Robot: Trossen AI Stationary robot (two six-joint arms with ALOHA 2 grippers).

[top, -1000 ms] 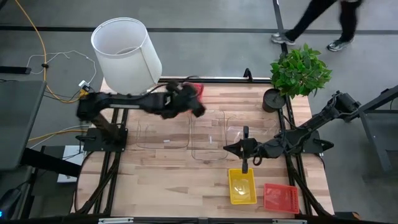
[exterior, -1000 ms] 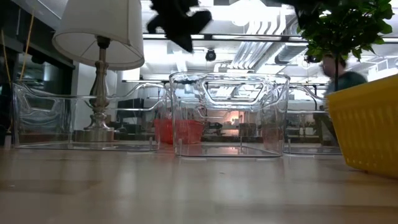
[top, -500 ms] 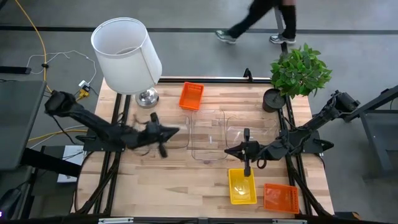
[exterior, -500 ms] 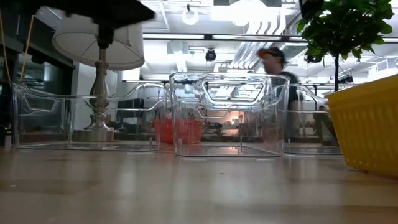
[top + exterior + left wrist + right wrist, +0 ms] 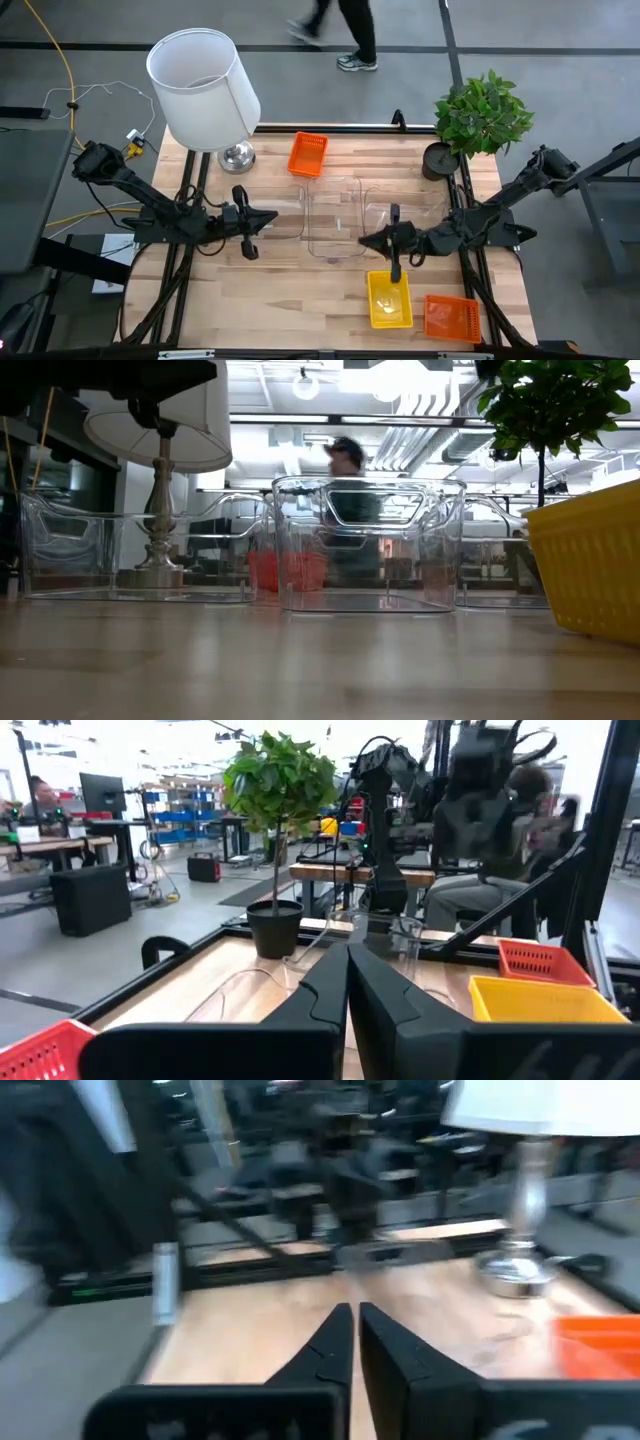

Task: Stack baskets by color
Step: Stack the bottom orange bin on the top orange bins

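Note:
One orange-red basket (image 5: 308, 154) rests on its base at the table's far side, behind the clear bins in the low view (image 5: 287, 570). A yellow basket (image 5: 390, 298) and a second orange-red basket (image 5: 450, 316) sit side by side near the front right. Three clear bins (image 5: 335, 220) stand in a row across the middle. My left gripper (image 5: 275, 214) hovers shut and level over the left bin, pointing right, with nothing in it (image 5: 347, 952). My right gripper (image 5: 362, 240) points left above the bins' near edge, its fingers all but together and empty (image 5: 354, 1312).
A white-shaded lamp (image 5: 205, 90) stands at the far left corner and a potted plant (image 5: 482, 112) at the far right. A person (image 5: 340, 30) walks past beyond the far edge. Bare wood (image 5: 260, 300) lies at the near left.
My left gripper has drawn back from above the far orange-red basket toward the table's left and near side. It has come down and tipped from pointing downward to level, staying shut. The basket lies uncovered and unmoved. The person has walked leftward behind the table.

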